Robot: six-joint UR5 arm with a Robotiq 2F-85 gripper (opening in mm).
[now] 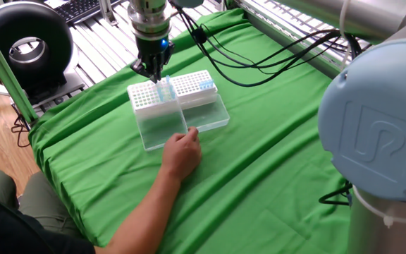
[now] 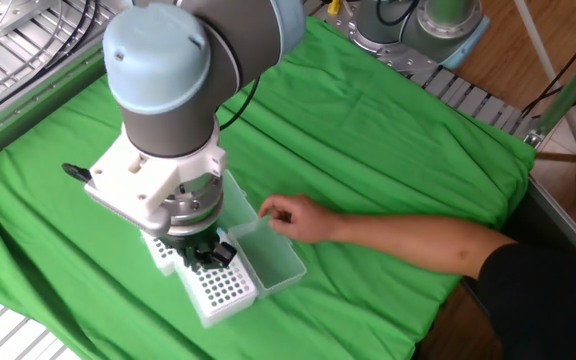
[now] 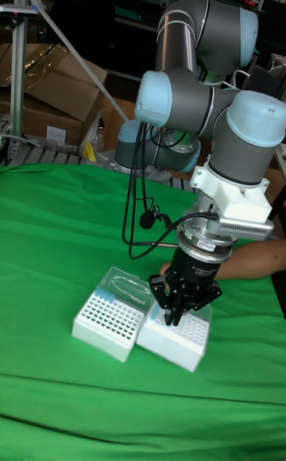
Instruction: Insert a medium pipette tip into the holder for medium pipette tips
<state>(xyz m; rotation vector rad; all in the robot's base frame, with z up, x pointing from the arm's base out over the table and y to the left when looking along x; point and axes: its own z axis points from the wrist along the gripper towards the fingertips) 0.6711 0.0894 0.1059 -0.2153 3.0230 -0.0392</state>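
Gripper: the UR5's two-finger gripper (image 3: 179, 307) hangs just above the holder for medium pipette tips (image 1: 154, 100); I cannot tell how far the fingers are parted, nor whether a tip is between them.
Holder: directly below the gripper, its clear lid (image 1: 161, 128) folded flat toward the person, leaving the hole grid open from above.
Tips: a few pale blue pipette tips (image 1: 165, 90) stand in the holder's corner just under the fingers.
Second rack: a look-alike rack (image 1: 193, 87) sits touching it, beside the gripper.
Hand: a person's hand (image 1: 182, 150) rests at the lids' edge, apparently steadying the racks.
Cloth: green cloth (image 1: 273, 141) covers the table.
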